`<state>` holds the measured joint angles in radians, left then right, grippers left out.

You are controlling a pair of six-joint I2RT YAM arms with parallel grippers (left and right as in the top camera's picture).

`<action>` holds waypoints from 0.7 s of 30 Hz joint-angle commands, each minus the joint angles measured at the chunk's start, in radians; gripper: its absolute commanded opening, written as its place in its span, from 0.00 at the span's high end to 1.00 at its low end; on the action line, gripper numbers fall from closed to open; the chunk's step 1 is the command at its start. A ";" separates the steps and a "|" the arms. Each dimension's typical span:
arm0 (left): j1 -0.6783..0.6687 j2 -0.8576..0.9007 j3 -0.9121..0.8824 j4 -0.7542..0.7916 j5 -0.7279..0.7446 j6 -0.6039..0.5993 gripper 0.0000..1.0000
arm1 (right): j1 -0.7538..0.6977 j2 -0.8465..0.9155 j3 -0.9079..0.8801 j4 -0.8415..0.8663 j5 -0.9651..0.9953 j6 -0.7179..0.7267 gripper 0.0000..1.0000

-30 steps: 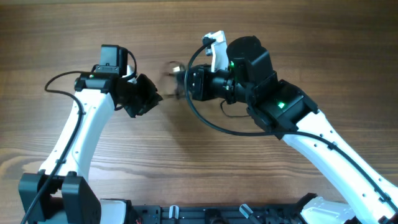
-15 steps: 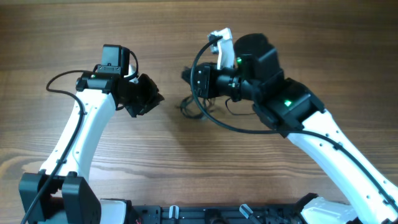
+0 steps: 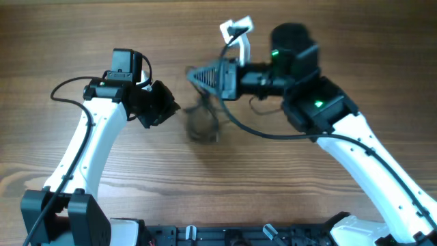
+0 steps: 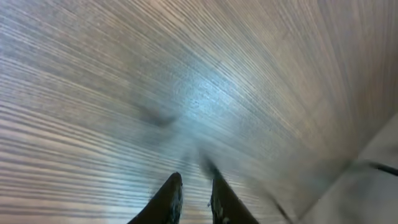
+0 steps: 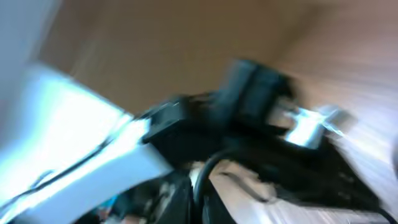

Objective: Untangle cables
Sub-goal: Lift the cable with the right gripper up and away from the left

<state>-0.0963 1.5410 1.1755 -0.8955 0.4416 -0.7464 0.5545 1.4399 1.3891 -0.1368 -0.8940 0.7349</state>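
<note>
**Risk: cords slip out or the knot cinches**

Right gripper (image 3: 193, 73) has its jaws closed, apparently pinching the cables (image 3: 202, 121). They are a motion-smeared bundle of dark loops dangling just below it, over the wood-grain table (image 3: 225, 184). The cords are thin, limp and smooth, so a fast swing could fling them free or tighten the tangle. Left gripper (image 3: 167, 106) sits near them with fingers nearly together; it holds nothing.

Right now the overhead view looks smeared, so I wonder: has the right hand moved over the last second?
Yes. The right hand has swung toward the table's far side, now clearly beyond the left hand, which stayed put.
</note>
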 commanded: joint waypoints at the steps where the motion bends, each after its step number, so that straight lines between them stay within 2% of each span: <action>1: -0.003 0.004 0.000 0.001 -0.005 0.001 0.82 | -0.009 -0.019 0.013 -0.159 -0.033 -0.032 0.95; 3: -0.003 0.004 0.000 0.001 -0.005 0.001 0.81 | 0.003 -0.014 0.013 -0.397 0.310 -0.041 0.95; 4: -0.003 0.004 0.000 0.001 -0.005 0.001 0.81 | 0.021 -0.003 0.013 -0.547 0.575 -0.004 0.95; 5: -0.003 0.004 0.000 0.001 -0.005 0.001 0.80 | 0.033 0.008 0.013 -0.639 0.719 0.043 0.95; 6: -0.003 0.004 0.000 0.001 -0.005 0.001 0.80 | 0.037 0.015 0.013 -0.695 0.764 0.061 0.95; 8: -0.003 0.004 0.000 0.003 -0.006 0.001 0.78 | 0.033 0.017 0.014 -0.693 0.662 0.018 0.96; 9: -0.003 0.004 0.000 0.005 -0.005 0.001 0.78 | 0.026 0.012 0.014 -0.651 0.549 -0.026 0.96; 11: -0.003 0.004 0.000 0.005 -0.005 0.001 0.78 | 0.000 -0.006 0.014 -0.480 0.176 -0.102 0.95; 13: -0.003 0.004 0.000 -0.001 -0.005 0.001 0.78 | -0.018 -0.016 0.014 -0.294 -0.104 -0.110 0.95; 15: -0.003 0.004 0.000 -0.005 -0.005 0.001 0.78 | -0.022 -0.017 0.014 -0.146 -0.256 -0.141 0.95; 16: -0.003 0.004 0.000 -0.005 -0.005 0.001 0.78 | -0.022 -0.017 0.014 -0.128 -0.266 -0.206 0.95; 17: -0.003 0.004 0.000 -0.003 -0.005 0.001 0.78 | -0.022 -0.017 0.014 -0.162 -0.206 -0.269 0.95; 19: -0.003 0.004 0.000 -0.002 -0.005 0.001 0.78 | -0.019 -0.016 0.014 -0.342 0.119 -0.205 0.96; 21: -0.003 0.004 0.000 -0.002 -0.005 0.001 0.77 | -0.010 -0.007 0.013 -0.608 0.599 0.089 0.95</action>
<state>-0.0963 1.5410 1.1751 -0.8970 0.4416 -0.7464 0.5385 1.4254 1.4063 -0.5148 -0.8291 0.5926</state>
